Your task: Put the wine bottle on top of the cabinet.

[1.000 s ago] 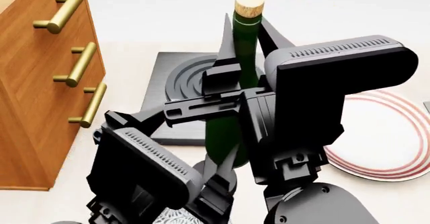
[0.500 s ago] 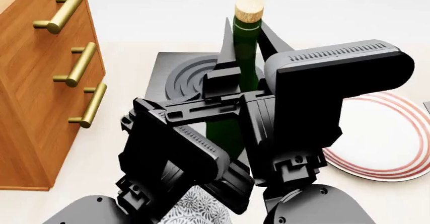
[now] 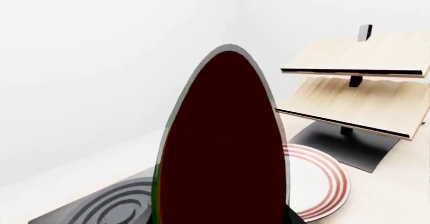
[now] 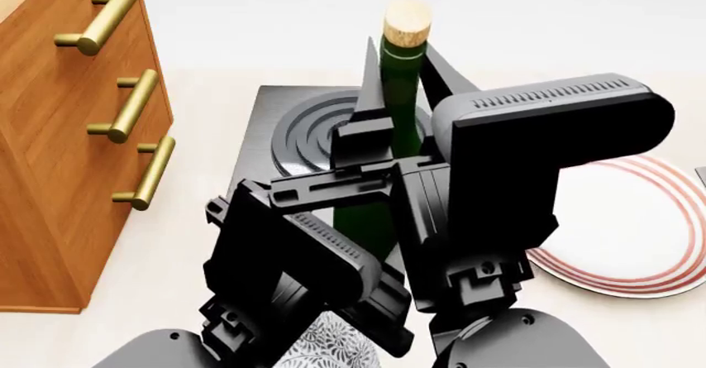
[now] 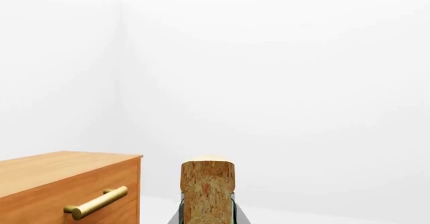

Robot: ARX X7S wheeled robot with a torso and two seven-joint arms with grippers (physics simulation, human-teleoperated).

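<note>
Our right gripper [image 4: 388,95] has its fingers closed on the wine bottle [image 4: 395,87], upright above the black hob [image 4: 289,128]; the left gripper's fingers we cannot tell. A loose hold could let it slip, or it could clip the cabinet [image 4: 66,153] edge, though open room lies above.

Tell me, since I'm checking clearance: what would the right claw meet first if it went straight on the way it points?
Probably nothing: past the dark-green glass wine bottle it grips, only white wall shows ahead, though depth is unclear.
</note>
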